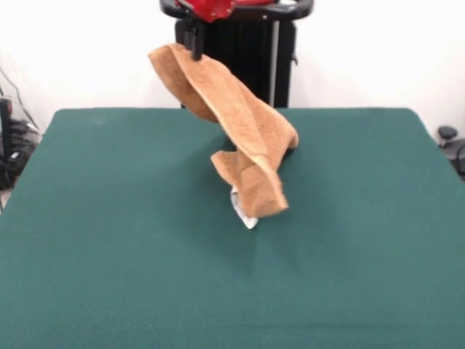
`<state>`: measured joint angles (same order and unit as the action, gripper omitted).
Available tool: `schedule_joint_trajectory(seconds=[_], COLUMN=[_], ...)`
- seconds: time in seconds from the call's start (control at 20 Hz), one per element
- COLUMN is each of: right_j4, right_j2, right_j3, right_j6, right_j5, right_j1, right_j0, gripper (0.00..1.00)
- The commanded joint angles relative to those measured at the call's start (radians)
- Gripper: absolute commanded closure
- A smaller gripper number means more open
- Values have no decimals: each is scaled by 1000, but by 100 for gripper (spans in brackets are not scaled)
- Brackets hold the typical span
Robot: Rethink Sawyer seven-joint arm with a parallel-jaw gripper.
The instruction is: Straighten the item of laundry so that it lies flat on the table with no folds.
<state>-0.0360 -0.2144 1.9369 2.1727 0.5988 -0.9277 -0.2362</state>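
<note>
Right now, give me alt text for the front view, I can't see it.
The gripper holds the orange-tan towel up by one edge; it hangs twisted and folded, sloping down toward the dark green table. A small white tag shows at its lowest end.

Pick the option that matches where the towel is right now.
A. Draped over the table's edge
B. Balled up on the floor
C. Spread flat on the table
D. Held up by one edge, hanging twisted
D: the gripper pinches the towel at its top edge, and it hangs twisted toward the table.
</note>
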Motion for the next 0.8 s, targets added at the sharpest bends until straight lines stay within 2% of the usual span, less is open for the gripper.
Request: schedule_joint_trajectory(seconds=[0.05,0.35,0.8], right_j4=[73,61,34], right_j2=[153,151,85], right_j3=[-14,-22,-131], right_j6=[-187,19,205], right_j5=[214,240,280], right_j1=[-24,-25,65], right_j0=[-31,77,234], gripper=[100,100,100])
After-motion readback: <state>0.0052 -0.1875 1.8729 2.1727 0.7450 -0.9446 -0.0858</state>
